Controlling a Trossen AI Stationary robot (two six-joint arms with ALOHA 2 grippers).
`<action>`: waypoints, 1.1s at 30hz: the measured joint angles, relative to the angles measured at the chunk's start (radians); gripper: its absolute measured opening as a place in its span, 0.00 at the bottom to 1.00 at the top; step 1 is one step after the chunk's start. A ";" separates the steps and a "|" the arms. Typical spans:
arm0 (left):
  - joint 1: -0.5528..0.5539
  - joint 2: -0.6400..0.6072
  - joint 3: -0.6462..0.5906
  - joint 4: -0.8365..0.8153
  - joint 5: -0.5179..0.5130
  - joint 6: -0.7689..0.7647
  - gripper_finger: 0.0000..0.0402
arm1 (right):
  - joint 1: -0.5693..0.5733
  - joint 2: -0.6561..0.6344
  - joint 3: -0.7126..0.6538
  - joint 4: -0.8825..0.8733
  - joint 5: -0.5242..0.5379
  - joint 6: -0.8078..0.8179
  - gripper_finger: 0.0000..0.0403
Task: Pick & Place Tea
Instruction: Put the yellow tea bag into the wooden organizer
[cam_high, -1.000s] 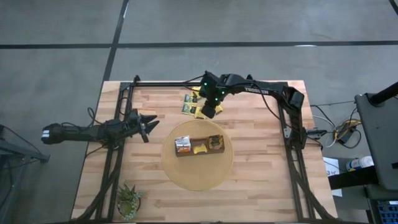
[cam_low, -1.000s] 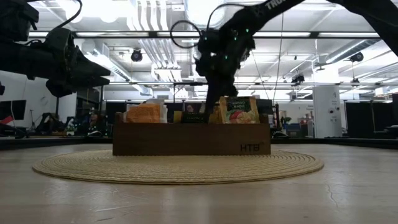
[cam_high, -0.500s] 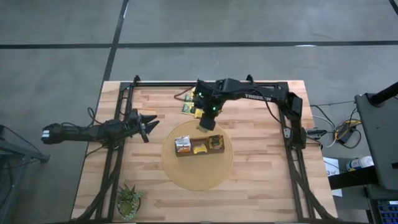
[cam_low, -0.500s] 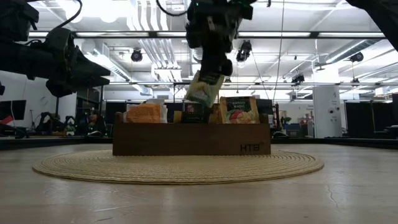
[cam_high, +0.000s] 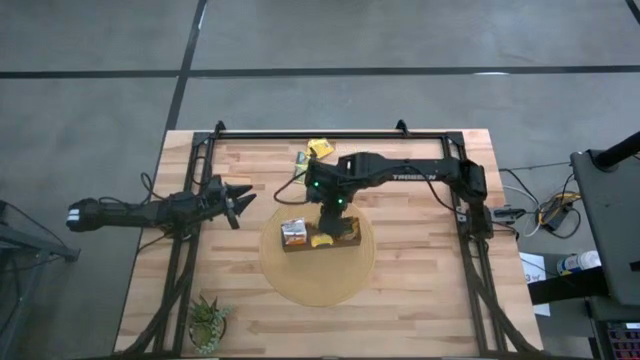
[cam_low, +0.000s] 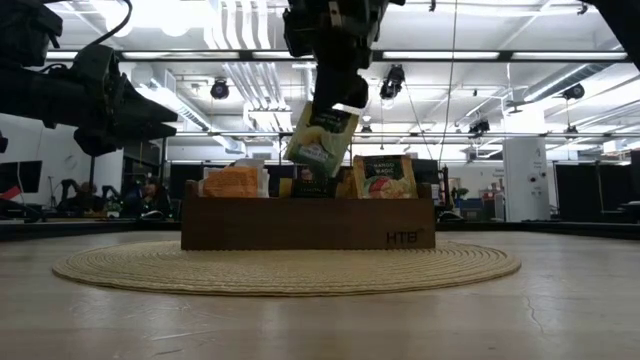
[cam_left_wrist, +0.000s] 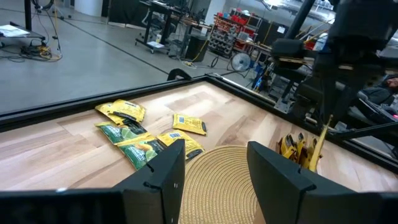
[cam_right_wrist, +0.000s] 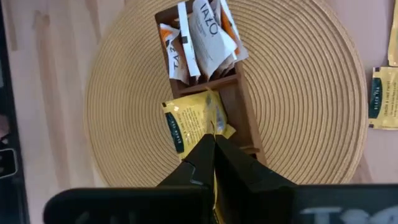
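Right gripper (cam_right_wrist: 213, 144) pinched tight on a yellow sachet (cam_right_wrist: 194, 122), hanging tilted above the brown box (cam_low: 308, 222), over its middle compartment, not touching it. Box sits on the round woven mat (cam_high: 318, 283) mid-desk (cam_high: 420, 290). Orange/white sachets (cam_right_wrist: 202, 34) upright in one end compartment; another sachet with fruit print (cam_low: 383, 177) stands in the box too. Loose sachets (cam_left_wrist: 146, 130) lie flat on the desk beyond the mat, near the far rail. Left gripper (cam_high: 238, 203) parked off to the left, clear of the mat, fingers spread, nothing in them. Potted plant (cam_high: 207, 321) at near-left corner.
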 joint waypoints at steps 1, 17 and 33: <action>0.000 0.000 0.000 0.000 0.000 0.000 0.42 | 0.006 0.000 -0.005 0.005 0.010 0.005 0.02; 0.000 0.000 0.000 0.000 0.000 0.000 0.42 | 0.019 0.002 -0.122 0.136 0.053 0.041 0.02; 0.000 0.000 0.000 0.000 0.000 0.000 0.42 | 0.025 0.002 -0.136 0.153 0.053 0.085 0.02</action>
